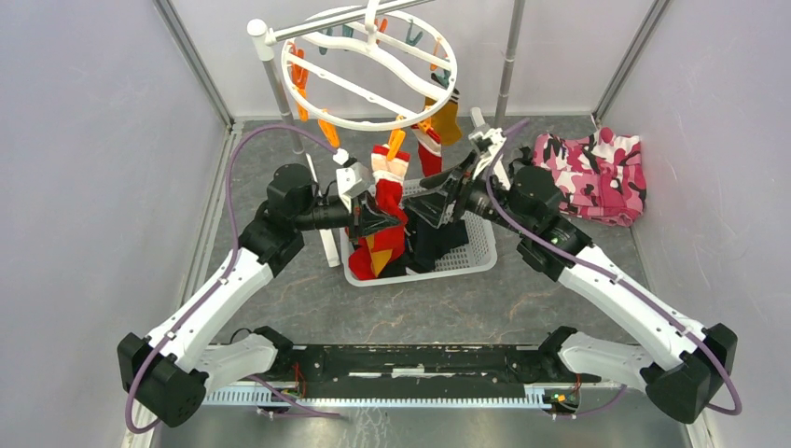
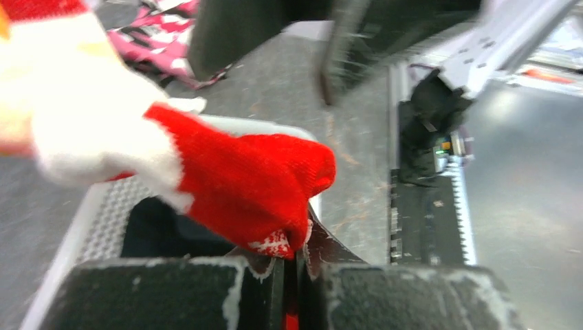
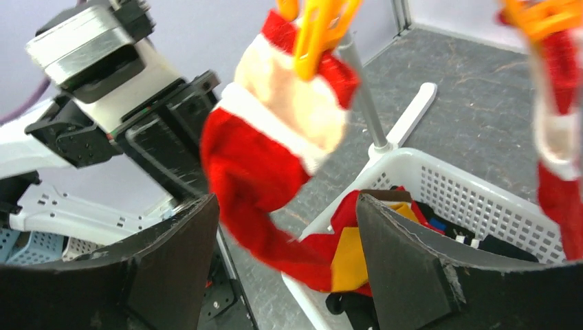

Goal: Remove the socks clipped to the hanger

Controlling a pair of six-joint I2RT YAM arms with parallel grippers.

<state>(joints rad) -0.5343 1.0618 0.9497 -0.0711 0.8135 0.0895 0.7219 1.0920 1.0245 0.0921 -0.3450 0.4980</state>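
Socks on show in 2 places: 3 clipped under the hanger, more lying in the white basket on the bench; the hanger's white ring is tilted, up at the back of the bench, above the basket.

Nearest the left arm hangs the red sock with a white cuff, an orange clip biting the cuff; its lower end trails down toward the basket. The left claw is clamped tight on this red sock, the 2 fingers pressed together with red knit squeezed out between them, right over the basket's rim; the grip sits on the red part, below the cuff.

The right claw stands wide, its 2 dark pads well apart; from the right wrist, the same red sock dangles in the gap beyond them, touching neither pad. Off to that claw's right hangs a second red sock, white band across it, under its own orange clip; from overhead the mustard-yellow sock is the farthest of the 3, up against the ring's right side.

In the basket: red and mustard fabric bunched at the near end, dark fabric beside it. A pink camouflage cloth lies on the bench near the right wall, well apart from the basket.
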